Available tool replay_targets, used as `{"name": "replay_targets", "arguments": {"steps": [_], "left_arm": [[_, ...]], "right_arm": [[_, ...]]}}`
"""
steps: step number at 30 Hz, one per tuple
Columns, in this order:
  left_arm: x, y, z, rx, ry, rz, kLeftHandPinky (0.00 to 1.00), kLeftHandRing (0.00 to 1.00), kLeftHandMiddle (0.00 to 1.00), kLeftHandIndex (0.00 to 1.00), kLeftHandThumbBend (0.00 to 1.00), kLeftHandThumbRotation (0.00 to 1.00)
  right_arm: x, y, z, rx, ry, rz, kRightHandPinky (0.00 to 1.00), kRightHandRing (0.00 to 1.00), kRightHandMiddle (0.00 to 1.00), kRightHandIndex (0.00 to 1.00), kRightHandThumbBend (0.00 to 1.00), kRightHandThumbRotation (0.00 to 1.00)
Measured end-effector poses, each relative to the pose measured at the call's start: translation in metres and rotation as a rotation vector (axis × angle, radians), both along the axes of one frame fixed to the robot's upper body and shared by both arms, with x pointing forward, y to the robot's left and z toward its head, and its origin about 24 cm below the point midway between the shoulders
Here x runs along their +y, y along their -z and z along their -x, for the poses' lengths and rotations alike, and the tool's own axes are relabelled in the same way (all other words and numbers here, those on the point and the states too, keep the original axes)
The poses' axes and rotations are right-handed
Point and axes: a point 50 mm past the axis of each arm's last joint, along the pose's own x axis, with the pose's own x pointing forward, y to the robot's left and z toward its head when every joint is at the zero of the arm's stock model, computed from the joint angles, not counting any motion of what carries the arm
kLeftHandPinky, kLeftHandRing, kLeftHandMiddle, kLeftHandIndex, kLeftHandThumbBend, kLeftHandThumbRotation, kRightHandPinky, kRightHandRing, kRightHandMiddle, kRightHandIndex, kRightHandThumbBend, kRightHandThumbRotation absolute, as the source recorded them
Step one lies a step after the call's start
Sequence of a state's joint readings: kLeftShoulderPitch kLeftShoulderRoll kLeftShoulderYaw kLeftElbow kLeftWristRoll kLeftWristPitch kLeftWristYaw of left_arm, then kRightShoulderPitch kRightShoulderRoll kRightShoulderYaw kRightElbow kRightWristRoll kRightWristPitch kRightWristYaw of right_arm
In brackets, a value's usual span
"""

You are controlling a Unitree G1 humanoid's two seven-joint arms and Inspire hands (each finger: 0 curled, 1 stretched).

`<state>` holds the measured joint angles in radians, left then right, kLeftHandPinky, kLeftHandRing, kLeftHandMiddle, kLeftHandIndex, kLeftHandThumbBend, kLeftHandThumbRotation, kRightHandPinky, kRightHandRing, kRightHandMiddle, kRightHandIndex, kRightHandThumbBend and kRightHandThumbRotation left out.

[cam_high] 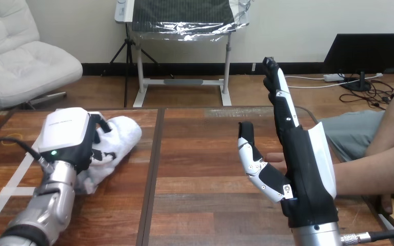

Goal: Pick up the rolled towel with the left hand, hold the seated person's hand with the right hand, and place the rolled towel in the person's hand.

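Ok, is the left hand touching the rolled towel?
Touching. The head view shows the left hand on the rolled towel, its fingers curled round it.

A brown wooden table of long, grained planks [205, 154] spreads beneath the left hand [69, 138] and the right hand [300, 169]. A dark, narrow groove [153, 169] runs across its top from the far edge to the near edge, between the two hands and nearer the left one. Strips of white tape [15, 191] lie flat on the wood, nearer than the left hand and to its outer side. One slants and another crosses it level.
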<state>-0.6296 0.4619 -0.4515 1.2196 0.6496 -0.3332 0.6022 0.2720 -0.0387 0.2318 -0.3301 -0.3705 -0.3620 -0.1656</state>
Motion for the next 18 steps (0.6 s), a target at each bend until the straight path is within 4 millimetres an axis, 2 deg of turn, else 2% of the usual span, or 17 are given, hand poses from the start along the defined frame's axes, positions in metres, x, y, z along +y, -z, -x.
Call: {"name": "replay_targets", "arguments": {"steps": [18], "left_arm": [[-0.03,0.009,0.03,-0.046,0.214,0.168,0.49,0.54,0.59,0.68,0.61,0.47]], "right_arm": [[0.0,-0.003,0.001,-0.013,-0.002,0.003,1.0,1.0,1.0,1.0,0.0,0.0]]}}
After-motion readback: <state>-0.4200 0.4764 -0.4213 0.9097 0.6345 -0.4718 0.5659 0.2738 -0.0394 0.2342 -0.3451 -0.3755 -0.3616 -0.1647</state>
